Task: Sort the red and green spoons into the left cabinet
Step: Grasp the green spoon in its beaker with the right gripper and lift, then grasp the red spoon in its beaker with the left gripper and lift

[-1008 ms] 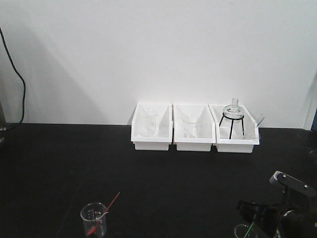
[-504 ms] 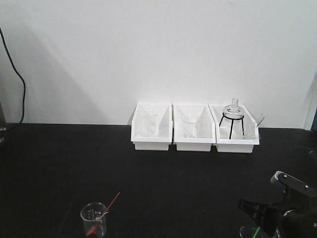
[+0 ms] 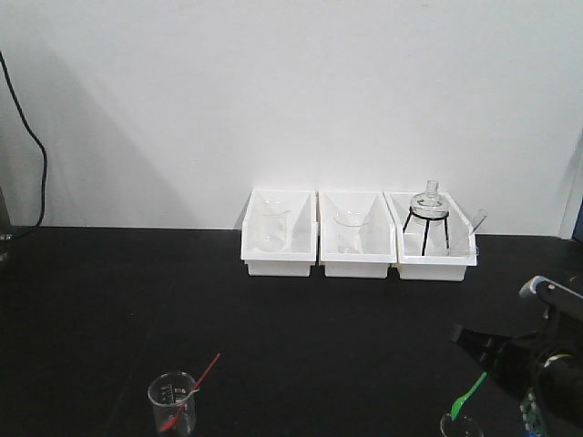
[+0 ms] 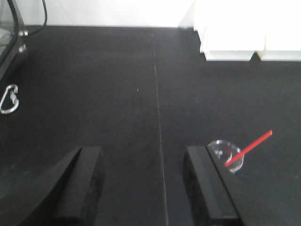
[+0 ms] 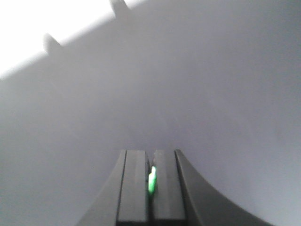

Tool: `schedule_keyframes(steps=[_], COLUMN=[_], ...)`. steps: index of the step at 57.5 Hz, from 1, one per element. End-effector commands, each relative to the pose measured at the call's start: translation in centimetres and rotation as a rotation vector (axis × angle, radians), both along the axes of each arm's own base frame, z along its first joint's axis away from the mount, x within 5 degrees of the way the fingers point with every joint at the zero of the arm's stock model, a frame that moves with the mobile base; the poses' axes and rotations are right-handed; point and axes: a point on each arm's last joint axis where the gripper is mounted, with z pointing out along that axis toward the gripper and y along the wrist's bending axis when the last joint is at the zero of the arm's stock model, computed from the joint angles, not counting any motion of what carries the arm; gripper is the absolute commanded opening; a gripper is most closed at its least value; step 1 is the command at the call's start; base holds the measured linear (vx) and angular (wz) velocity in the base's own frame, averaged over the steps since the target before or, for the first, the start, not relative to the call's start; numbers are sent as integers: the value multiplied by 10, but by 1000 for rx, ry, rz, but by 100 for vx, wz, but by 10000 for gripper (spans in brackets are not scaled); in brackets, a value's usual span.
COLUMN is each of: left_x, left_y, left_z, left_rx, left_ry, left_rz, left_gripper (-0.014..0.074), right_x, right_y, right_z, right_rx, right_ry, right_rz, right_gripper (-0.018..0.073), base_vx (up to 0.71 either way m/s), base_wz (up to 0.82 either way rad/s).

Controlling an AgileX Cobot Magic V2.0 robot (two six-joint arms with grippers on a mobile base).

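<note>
The red spoon (image 3: 202,376) leans in a small glass beaker (image 3: 172,401) at the front left. In the left wrist view the red spoon (image 4: 249,147) and its beaker (image 4: 227,153) sit just right of my left gripper (image 4: 143,188), which is open with only black table between its fingers. My right gripper (image 3: 485,353) at the front right is shut on the green spoon (image 3: 469,396). The spoon hangs slanting down to the rim of a second small beaker (image 3: 460,426). In the right wrist view a sliver of green spoon (image 5: 151,181) shows between the shut fingers. The left cabinet is only partly in view.
Three white bins (image 3: 358,234) stand in a row at the back against the white wall, holding beakers and a flask on a black tripod (image 3: 428,218). A black cable (image 3: 27,137) hangs at the far left. A metal carabiner (image 4: 8,99) lies on the black table.
My right gripper has risen and shifted right, drawing the green spoon up out of its small beaker. The red spoon has not moved, and my left gripper has come down a little.
</note>
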Motion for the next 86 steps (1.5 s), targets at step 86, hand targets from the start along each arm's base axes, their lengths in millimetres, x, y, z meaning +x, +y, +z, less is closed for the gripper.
schedule_keyframes(steps=[86], left_x=[163], left_y=[-94], left_z=[-82], left_rx=[165], left_ry=[86], left_rz=[-736], left_gripper=[491], right_x=[-55], right_y=[-3], right_z=[114], right_rx=[-274], right_ry=[-352], right_rz=[179], right_gripper=[-8], base_vx=[0], base_wz=[0])
